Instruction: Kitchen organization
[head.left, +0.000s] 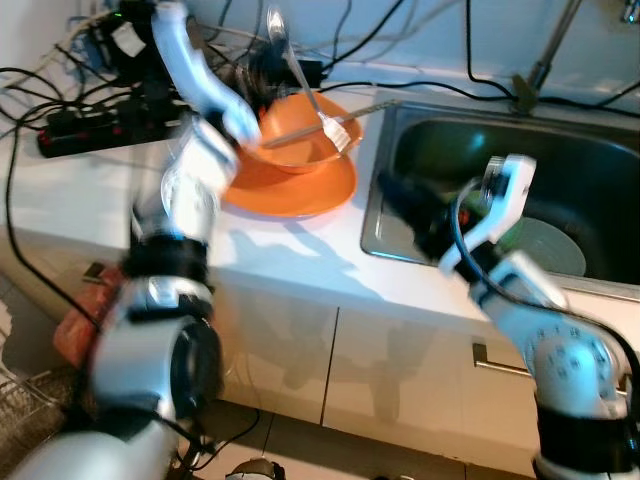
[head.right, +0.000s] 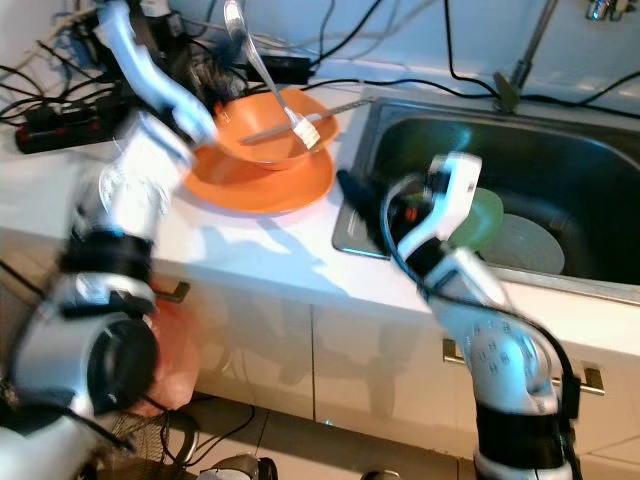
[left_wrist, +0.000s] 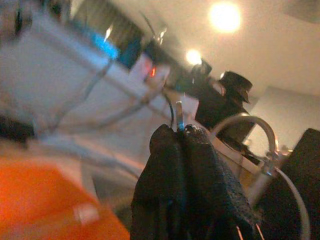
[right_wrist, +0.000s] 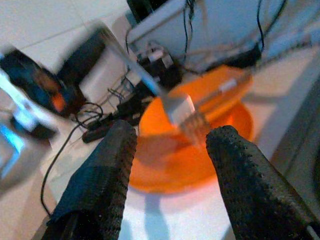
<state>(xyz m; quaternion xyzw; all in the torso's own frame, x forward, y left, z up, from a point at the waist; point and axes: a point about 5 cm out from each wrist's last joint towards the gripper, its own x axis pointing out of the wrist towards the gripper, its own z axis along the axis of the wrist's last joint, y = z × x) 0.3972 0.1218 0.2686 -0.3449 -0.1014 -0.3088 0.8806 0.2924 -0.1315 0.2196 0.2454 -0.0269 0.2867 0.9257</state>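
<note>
An orange bowl (head.left: 300, 130) sits on an orange plate (head.left: 300, 190) on the white counter. A fork (head.left: 338, 130) is held above the bowl with its handle rising toward the wall. A second metal utensil (head.left: 350, 112) lies across the rim. My left gripper (head.left: 248, 128) is raised above the bowl, blurred. In the left wrist view the left gripper (left_wrist: 181, 132) is shut on a thin metal handle tip (left_wrist: 178, 114). My right gripper (head.left: 400, 200) hovers over the sink's left edge. In the right wrist view the right gripper (right_wrist: 170, 145) is open and points at the bowl (right_wrist: 200, 145).
A steel sink (head.left: 600, 170) is on the right with a green plate (head.left: 510, 235) and a grey dish (head.left: 550, 250) inside. A power strip (head.left: 70, 125) and cables crowd the back left. White cabinet doors and a red bag (head.left: 75, 330) are below.
</note>
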